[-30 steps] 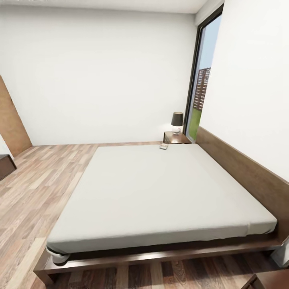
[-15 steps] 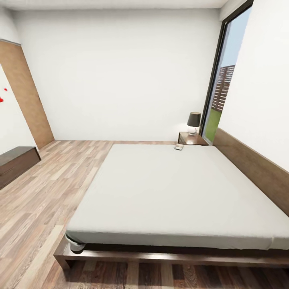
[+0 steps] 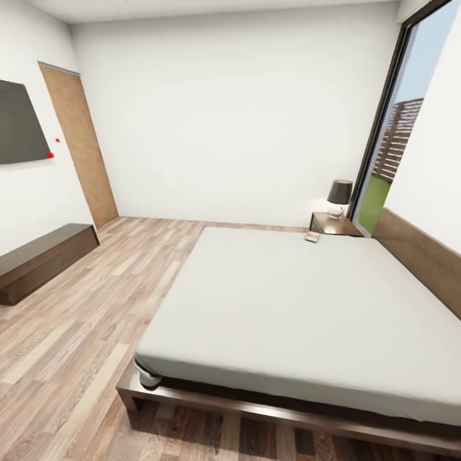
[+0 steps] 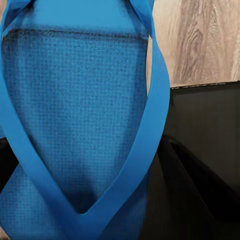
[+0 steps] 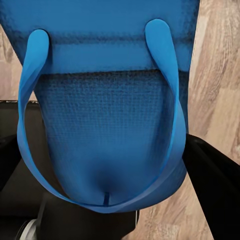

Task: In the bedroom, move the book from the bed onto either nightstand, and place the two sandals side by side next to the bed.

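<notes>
So the head camera is looking across the bedroom at the bed (image 3: 301, 307), which is taking up most of the right side, with its dark wooden base (image 3: 256, 410) sticking out a bit past the mattress at the near edge. The book (image 3: 312, 237) is lying way over at the far edge of the mattress, just beside the nightstand (image 3: 333, 224) with a lamp (image 3: 339, 197) standing on it, and a tall window (image 3: 400, 147) is running up behind that corner. Plenty of open wood floor (image 3: 83, 320) is stretching along the left of the bed, between it and a long low dark cabinet (image 3: 41, 259) sitting against the left wall under a dark wall screen (image 3: 19, 131). A brown door (image 3: 80, 144) is standing in the far left corner.

One blue sandal (image 4: 75, 125) is hanging right in front of the left wrist camera, straps facing it, floor planks behind. The other sandal (image 5: 107, 125) is doing the same in the right wrist view. Honestly can't tell how either set of fingers is sitting, the sandals are covering them.
</notes>
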You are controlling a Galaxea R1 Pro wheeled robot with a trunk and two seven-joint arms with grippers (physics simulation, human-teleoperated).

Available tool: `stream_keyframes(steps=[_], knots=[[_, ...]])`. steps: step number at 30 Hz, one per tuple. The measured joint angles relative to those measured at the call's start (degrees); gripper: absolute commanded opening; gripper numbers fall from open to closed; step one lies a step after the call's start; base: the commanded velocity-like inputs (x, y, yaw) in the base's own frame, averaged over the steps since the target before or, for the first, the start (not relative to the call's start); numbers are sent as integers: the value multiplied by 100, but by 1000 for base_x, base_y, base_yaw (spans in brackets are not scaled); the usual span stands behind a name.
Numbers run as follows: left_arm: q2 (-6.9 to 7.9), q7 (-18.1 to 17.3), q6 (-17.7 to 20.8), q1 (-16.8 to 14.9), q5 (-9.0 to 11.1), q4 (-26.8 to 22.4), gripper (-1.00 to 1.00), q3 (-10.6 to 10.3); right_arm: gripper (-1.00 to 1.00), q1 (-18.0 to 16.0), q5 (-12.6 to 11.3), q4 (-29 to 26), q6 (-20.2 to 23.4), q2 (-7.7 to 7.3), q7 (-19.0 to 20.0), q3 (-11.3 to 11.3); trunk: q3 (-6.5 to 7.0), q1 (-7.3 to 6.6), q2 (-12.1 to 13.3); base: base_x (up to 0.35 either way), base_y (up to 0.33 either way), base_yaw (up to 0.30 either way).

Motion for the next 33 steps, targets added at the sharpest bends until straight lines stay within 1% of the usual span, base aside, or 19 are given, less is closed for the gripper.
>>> stream_keyframes(steps=[6,15,18,21,22,24,26,27,30,31,33], knots=[[2,0,1,-1,-1,-11,-100,-3,-100,0,-1,0,-1,0,0,0,-14,0,0,0,17,170],[13,-21,65,-14,-1,-20,-100,-17,-100,1,-5,0,-8,-8,1,-3,-17,0,0,0,2,21],[8,-7,124,-83,-5,-29,-100,-25,-100,0,-7,-9,-11,-4,1,-3,-17,0,0,0,0,2],[-1,15,359,-243,-6,-41,-100,-32,-100,0,-9,-46,-12,-2,2,-7,-16,0,0,0,0,1],[-4,21,496,-364,-10,-43,-100,-36,-100,0,-8,-60,-10,-1,2,-17,-15,1,0,0,0,0],[-7,32,640,-533,-14,-42,-100,-40,-100,0,-12,-73,1,-1,-5,-37,-16,1,0,0,0,0],[-10,40,699,-642,-12,-39,-100,-38,-100,0,-14,-77,12,3,-17,-59,-16,0,0,0,0,0],[-13,46,741,-761,-17,-40,-100,-39,-100,0,-16,-80,23,5,-45,-106,-15,1,0,0,0,0],[-14,50,854,-957,-16,-34,-100,-34,-100,0,-17,-87,40,7,-140,-239,-16,0,0,0,0,0],[-14,47,990,-1079,-13,-36,-100,-35,-100,0,-18,-93,51,12,-246,-349,-15,1,0,0,0,0],[-15,40,1115,-1192,-7,-36,-100,-31,-100,-2,-18,-102,59,41,-375,-446,-16,0,0,0,0,0]])
